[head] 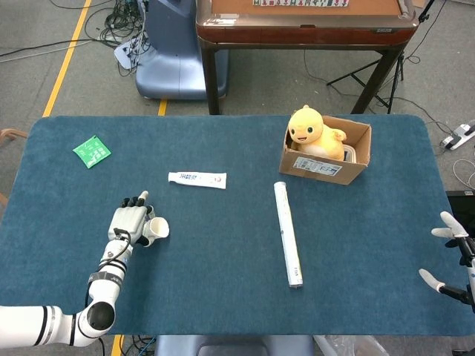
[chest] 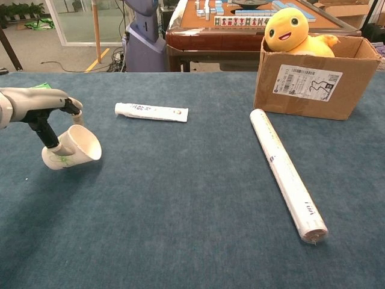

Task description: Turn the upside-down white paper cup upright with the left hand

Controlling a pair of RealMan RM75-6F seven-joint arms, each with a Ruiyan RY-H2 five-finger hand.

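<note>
Probably a robot lab: floor cables [head: 111,30], taped line [head: 67,55], mahjong table [head: 304,22].

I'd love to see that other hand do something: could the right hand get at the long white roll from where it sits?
Probably yes. The right hand sits open at the table's edge, and only bare cloth lies between it and the roll. Whether the arm stretches that far, I can't tell.

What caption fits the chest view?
Left hand tilting the white paper cup toward upright, its mouth facing up and right.
</note>
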